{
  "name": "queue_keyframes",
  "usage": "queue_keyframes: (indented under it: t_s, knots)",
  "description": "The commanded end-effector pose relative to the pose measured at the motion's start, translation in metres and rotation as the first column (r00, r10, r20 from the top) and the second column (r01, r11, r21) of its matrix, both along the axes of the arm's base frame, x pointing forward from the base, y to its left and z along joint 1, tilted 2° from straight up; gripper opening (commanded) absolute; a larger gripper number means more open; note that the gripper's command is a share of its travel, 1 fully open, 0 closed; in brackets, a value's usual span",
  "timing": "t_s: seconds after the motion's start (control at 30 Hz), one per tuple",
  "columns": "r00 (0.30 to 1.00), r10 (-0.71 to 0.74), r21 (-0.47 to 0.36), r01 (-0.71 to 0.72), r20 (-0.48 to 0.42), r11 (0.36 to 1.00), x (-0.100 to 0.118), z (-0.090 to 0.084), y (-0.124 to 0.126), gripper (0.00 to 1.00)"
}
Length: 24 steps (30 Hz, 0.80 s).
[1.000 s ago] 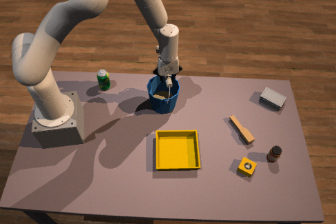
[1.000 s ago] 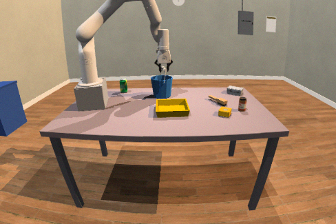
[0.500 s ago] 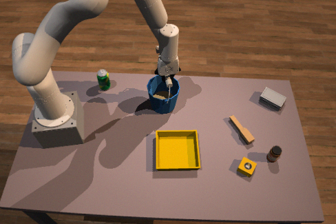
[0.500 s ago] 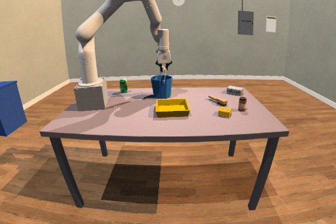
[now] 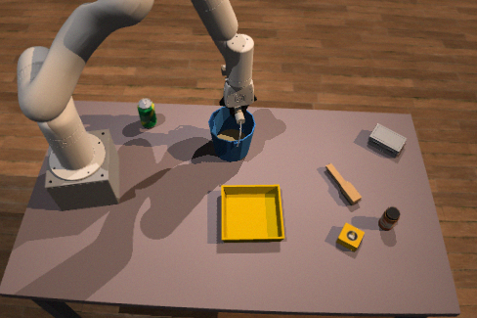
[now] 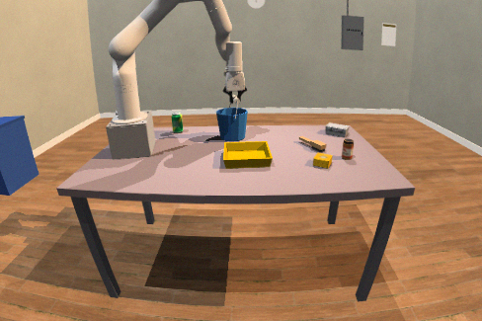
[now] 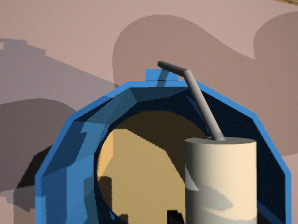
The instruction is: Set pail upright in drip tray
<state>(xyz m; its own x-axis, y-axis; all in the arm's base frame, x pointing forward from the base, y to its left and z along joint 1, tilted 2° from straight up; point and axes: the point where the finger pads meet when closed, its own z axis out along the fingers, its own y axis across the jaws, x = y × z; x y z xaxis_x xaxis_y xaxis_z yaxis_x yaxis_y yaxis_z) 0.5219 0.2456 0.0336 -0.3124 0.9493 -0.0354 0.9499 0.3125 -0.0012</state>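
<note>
The blue pail [image 5: 232, 135] stands upright on the table behind the yellow drip tray [image 5: 251, 212]. It has a tan inside and a thin grey bail handle with a cream cylindrical grip [image 7: 220, 180]. My gripper [image 5: 238, 109] hangs straight down over the pail's mouth and is shut on the handle's grip. In the exterior view the gripper [image 6: 235, 99] sits just above the pail [image 6: 232, 123], with the tray [image 6: 247, 154] in front of it. In the wrist view the pail's rim [image 7: 165, 150] fills the frame below; my fingers are hidden there.
A green can [image 5: 147, 113] stands left of the pail, near the robot base [image 5: 80, 170]. To the right lie a wooden brush [image 5: 343, 184], a grey box [image 5: 387, 139], a yellow block [image 5: 350, 237] and a dark jar [image 5: 389, 218].
</note>
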Motion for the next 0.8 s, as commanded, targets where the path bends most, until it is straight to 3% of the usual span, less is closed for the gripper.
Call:
queue_keyframes:
  t_s: [0.0,0.77]
  knots:
    - [1.0,0.0,0.001,0.0,0.002,1.0,0.001,0.001,0.0,0.0]
    - [1.0,0.0,0.001,0.0,0.002,1.0,0.001,0.011,0.001,0.0]
